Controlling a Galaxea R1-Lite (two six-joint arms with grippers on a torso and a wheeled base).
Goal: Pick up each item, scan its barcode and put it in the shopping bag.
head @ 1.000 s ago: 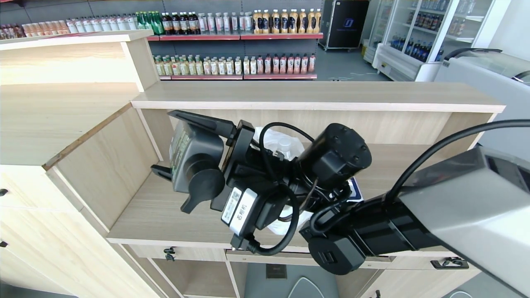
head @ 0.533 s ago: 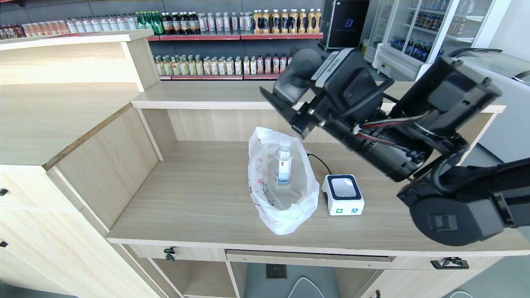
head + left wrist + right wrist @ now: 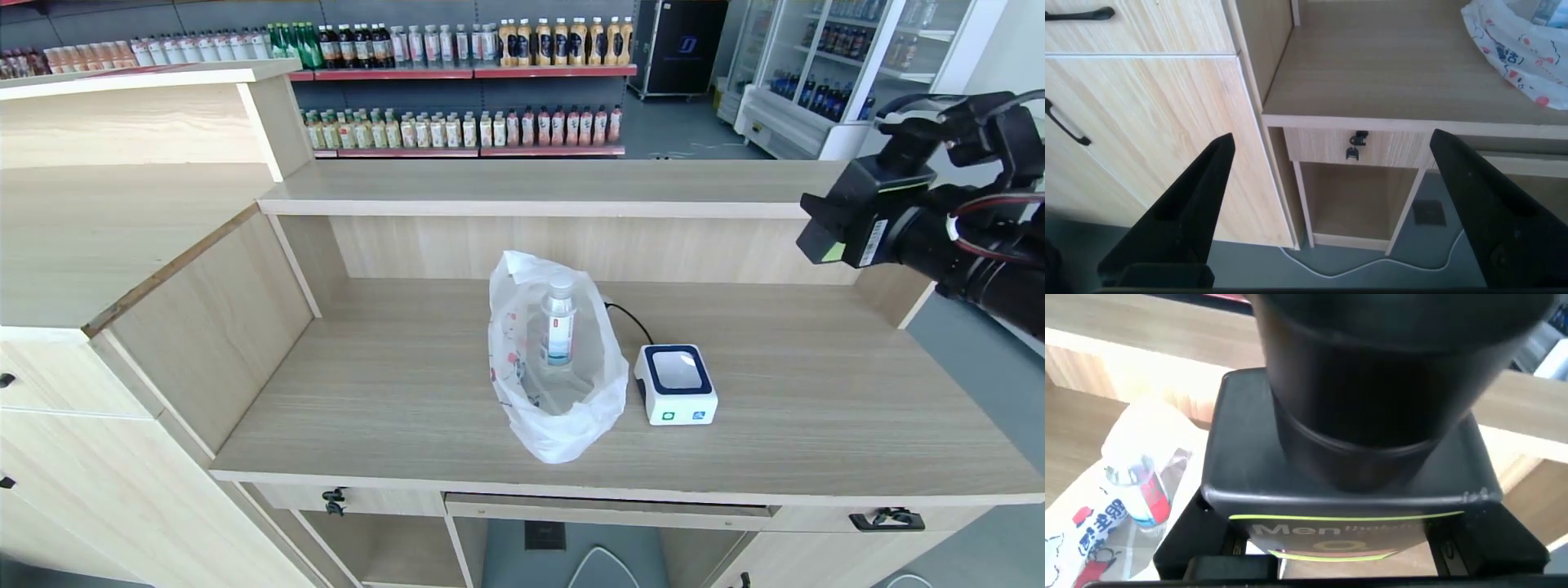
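Observation:
A white plastic shopping bag [image 3: 555,408] stands open mid-counter with a clear water bottle [image 3: 559,327] upright inside it. Just right of the bag sits the white barcode scanner [image 3: 676,382], window facing up. My right gripper [image 3: 890,204] hangs high at the counter's far right end, well above the surface, shut on a black container with a green label [image 3: 849,220]. The right wrist view has that black container [image 3: 1355,482] close up, with the bag [image 3: 1094,531] to the left of it. My left gripper [image 3: 1331,212] is open and holds nothing, held back in front of the counter's left part, above counter height.
The counter [image 3: 392,384] has a raised back ledge [image 3: 571,192] and a tall side wall [image 3: 204,327] on the left. A thin cable [image 3: 633,320] runs behind the scanner. Under the counter edge is a drawer with a key [image 3: 1354,145]. Drink shelves stand far behind.
My right arm has swung from close before the head camera, over the bag, out to the far right, still with the dark container. Bag, bottle and scanner have stayed put.

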